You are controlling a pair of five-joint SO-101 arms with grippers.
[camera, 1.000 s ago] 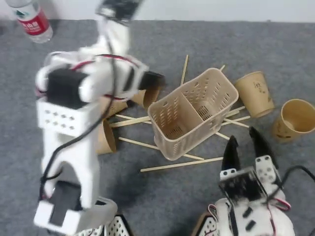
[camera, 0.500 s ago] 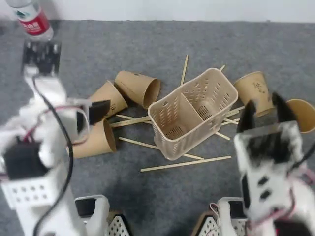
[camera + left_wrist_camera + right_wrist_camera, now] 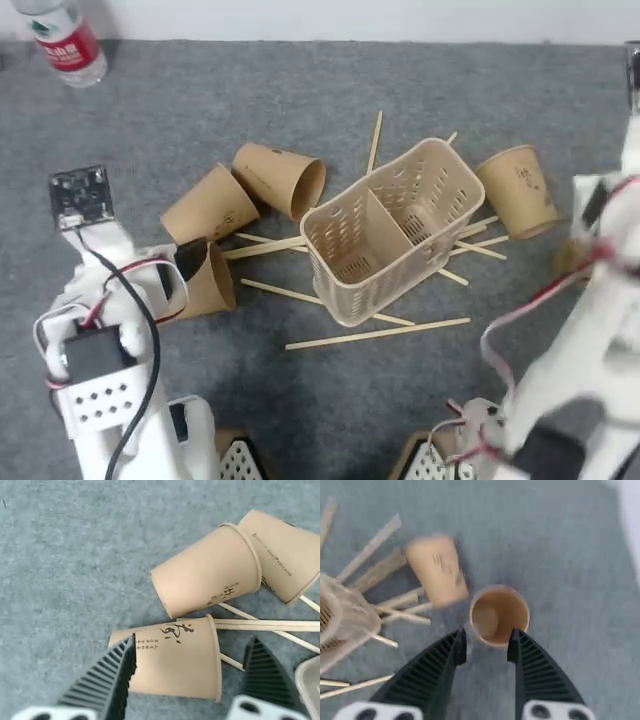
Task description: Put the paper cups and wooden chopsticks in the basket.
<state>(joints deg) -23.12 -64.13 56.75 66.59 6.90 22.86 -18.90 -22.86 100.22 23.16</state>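
Observation:
A beige slotted basket (image 3: 440,165) with two compartments lies in the middle of the grey mat, with wooden chopsticks (image 3: 375,333) scattered around and under it. Three paper cups lie on their sides to its left (image 3: 280,178) (image 3: 210,205) (image 3: 212,285), and another (image 3: 517,190) lies to its right. My left gripper (image 3: 192,652) is open just above the nearest lying cup (image 3: 175,657), one finger on each side of it. My right gripper (image 3: 487,639) is open above an upright cup (image 3: 499,614) at the far right, whose mouth faces up.
A plastic water bottle (image 3: 65,38) lies at the back left corner. The left arm (image 3: 100,340) stands at the front left and the right arm (image 3: 600,310) covers the right edge. Two more cups (image 3: 205,577) (image 3: 282,555) lie just beyond the left gripper.
The left arm swung back from over the left cups and now hangs low over the nearest one. The right arm rose and shifted right over the upright cup. No cup moved.

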